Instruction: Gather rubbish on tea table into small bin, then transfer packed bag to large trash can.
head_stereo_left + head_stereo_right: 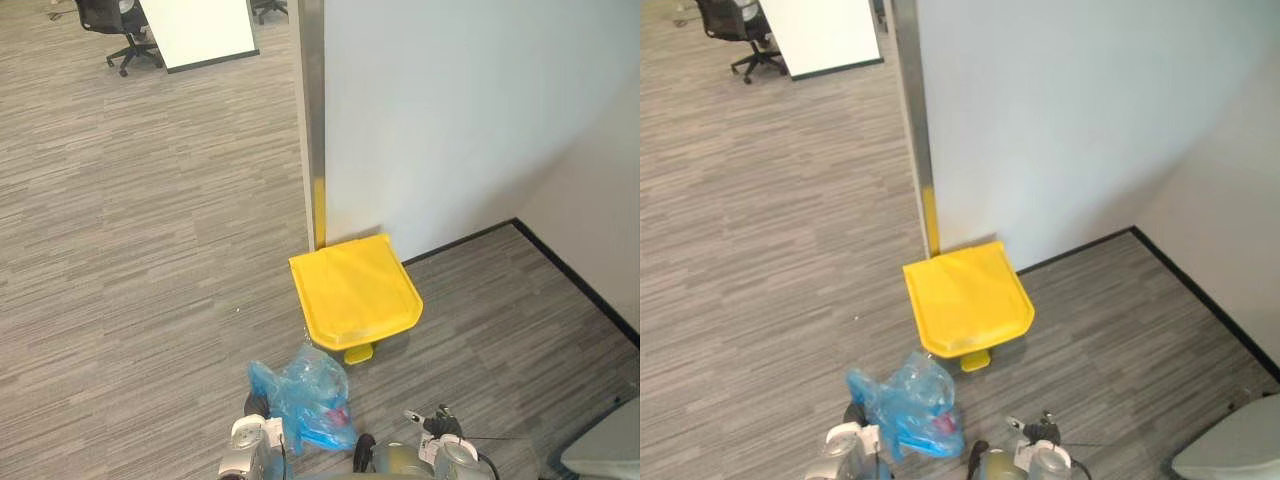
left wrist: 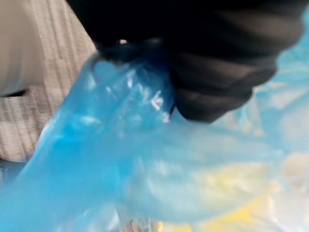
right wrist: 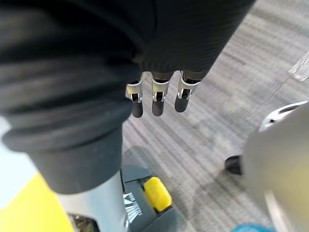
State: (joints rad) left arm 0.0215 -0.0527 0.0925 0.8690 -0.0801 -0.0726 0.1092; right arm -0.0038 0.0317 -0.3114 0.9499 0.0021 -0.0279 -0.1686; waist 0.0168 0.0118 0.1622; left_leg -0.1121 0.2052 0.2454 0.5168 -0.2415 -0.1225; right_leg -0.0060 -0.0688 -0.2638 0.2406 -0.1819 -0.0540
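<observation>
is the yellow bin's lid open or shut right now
Shut: the yellow lid lies flat down with no opening showing, and the blue bag is outside, in front of it.

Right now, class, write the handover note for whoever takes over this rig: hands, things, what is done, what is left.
Left hand: at the packed blue bag, grip hidden.
Right hand: open, empty.
Large trash can: on the floor just ahead, by the wall, yellow lid shut, yellow pedal at its front.
Done: rubbish is bagged and the bag is at the can.
Left: probably press the pedal, then drop the bag in.
</observation>
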